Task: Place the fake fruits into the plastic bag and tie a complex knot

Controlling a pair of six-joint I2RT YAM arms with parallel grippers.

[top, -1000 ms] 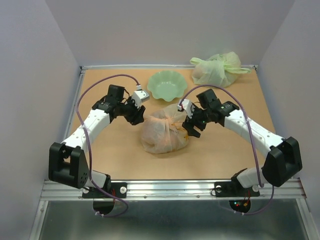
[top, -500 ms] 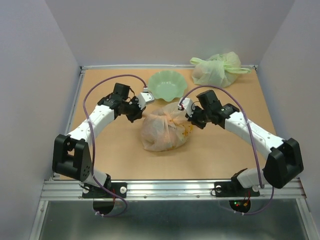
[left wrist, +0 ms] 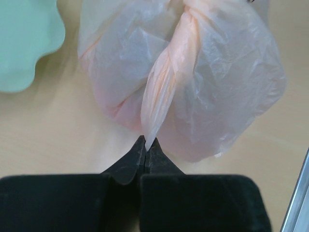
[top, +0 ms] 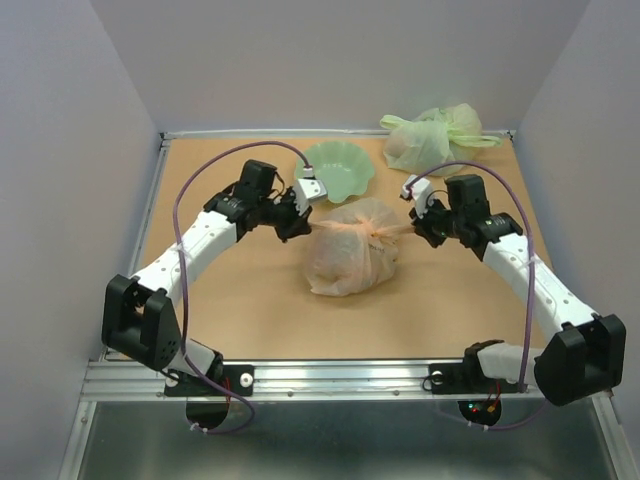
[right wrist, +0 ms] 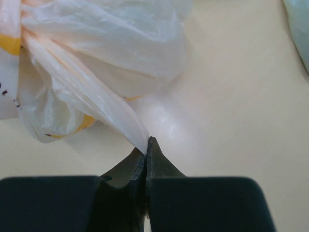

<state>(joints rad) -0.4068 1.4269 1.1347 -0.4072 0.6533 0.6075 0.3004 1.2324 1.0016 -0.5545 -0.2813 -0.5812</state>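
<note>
We have swung both arms to the right: left gripper (left wrist: 145, 145) and right gripper (right wrist: 146, 145) each clench one of the bag (top: 350, 258) handles (left wrist: 166, 92), now taut. Bag sits mid-frame, shifted right. Knot looks to be tightening.

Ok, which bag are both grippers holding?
The whitish plastic bag at centre: left gripper and right gripper each pinch one twisted end. The pale green knotted bag lies untouched, far right.

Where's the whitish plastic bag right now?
Top view: the plastic bag sits centrally, in front of the green bowl, held between left gripper and right gripper.
</note>
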